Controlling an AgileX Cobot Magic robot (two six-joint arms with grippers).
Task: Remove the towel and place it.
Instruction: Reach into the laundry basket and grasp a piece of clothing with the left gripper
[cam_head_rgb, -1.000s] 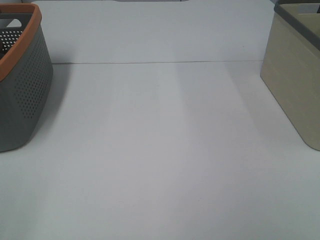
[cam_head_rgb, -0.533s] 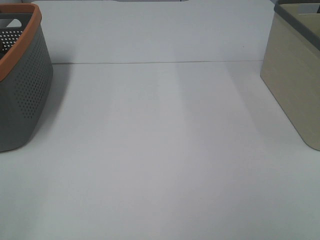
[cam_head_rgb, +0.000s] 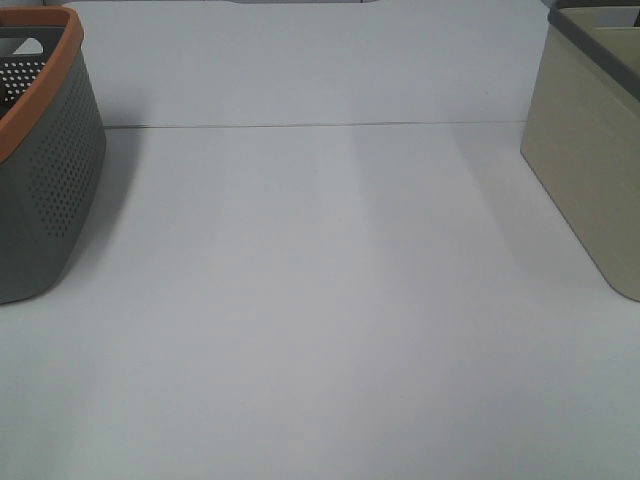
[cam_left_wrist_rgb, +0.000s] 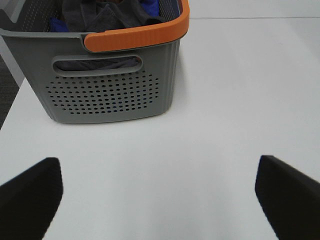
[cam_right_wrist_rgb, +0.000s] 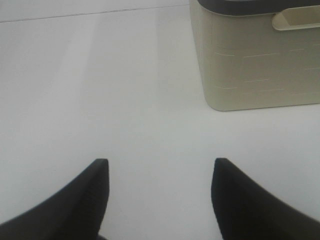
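While the left hand (cam_left_wrist_rgb: 157, 197) gapes wide and the right hand (cam_right_wrist_rgb: 159, 197) is part open, the towel (cam_left_wrist_rgb: 100, 17) lies bunched in the basket (cam_left_wrist_rgb: 112, 95); dark charcoal folds.

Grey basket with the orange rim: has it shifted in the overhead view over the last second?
No. The grey basket meets the table seam at the same spot as before in the exterior high view, and its lower edge has not moved.

Jaws apart: left gripper (cam_left_wrist_rgb: 157, 167), right gripper (cam_right_wrist_rgb: 161, 164).
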